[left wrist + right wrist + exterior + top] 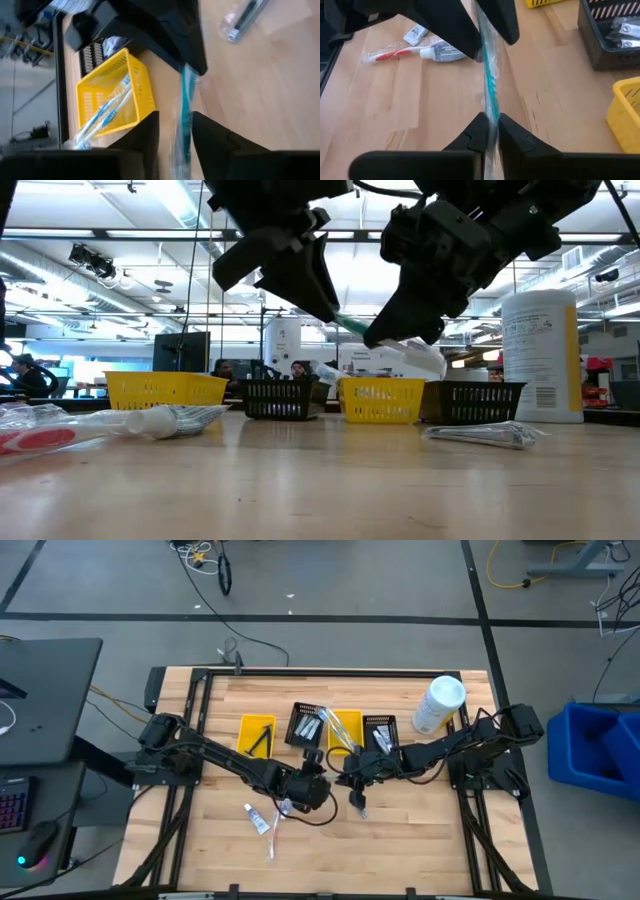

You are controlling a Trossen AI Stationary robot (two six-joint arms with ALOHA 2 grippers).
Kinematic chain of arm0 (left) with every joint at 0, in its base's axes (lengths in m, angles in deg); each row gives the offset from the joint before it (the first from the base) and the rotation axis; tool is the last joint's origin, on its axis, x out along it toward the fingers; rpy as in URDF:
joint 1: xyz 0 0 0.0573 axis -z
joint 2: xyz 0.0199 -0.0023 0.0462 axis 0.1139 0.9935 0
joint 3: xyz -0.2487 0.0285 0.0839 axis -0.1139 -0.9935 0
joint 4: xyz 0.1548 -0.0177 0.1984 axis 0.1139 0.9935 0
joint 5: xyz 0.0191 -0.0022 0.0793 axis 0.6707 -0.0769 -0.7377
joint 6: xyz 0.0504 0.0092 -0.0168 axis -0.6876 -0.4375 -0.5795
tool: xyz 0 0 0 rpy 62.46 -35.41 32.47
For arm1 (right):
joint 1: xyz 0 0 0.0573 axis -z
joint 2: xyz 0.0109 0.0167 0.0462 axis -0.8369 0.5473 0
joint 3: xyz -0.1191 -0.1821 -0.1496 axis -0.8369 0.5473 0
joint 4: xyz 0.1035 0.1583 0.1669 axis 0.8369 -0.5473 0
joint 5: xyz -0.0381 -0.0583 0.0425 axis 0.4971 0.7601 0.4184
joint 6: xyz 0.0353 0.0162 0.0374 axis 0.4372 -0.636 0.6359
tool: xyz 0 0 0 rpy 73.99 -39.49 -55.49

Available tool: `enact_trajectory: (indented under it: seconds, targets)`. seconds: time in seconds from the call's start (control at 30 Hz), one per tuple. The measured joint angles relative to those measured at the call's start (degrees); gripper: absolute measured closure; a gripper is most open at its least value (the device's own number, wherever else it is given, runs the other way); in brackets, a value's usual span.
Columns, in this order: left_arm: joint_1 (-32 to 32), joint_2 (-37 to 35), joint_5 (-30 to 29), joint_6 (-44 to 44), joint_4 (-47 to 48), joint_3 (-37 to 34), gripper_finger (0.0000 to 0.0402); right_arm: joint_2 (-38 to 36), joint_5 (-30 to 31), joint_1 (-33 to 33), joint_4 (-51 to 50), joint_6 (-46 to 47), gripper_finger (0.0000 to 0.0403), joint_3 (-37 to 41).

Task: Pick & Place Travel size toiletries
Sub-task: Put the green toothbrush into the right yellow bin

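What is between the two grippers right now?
A teal toothbrush in a clear wrapper spans the gap: the right gripper is shut on one end, the left gripper, half open, is around the other. Both wrist views show it.

Both arms meet mid-table; right hand [490, 131] pinched closed, left hand [175, 131] fingers parted.

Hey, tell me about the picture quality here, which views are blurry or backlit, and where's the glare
Low view: both arms are dark silhouettes against bright ceiling lights; the near table is soft. Left wrist view: the teal toothbrush between the left gripper fingers is smeared. Right wrist view: the toothbrush wrapper is hazy near the right gripper. High view: evenly lit, no strong glare.
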Motion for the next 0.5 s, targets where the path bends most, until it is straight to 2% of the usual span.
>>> enact_trajectory:
  seconds: [0.23, 0.5]
  targets:
    - [0.15, 0.00, -0.58, 3.16, 0.04, 0.00, 0.0252, 0.00, -0.04, -0.02, -2.60, 4.03, 0.0369, -0.02]
    - [0.16, -0.87, -0.02, 4.32, 1.72, -0.02, 0.0257, 0.00, 2.08, -0.02, -3.78, 6.15, 0.0369, 0.00]
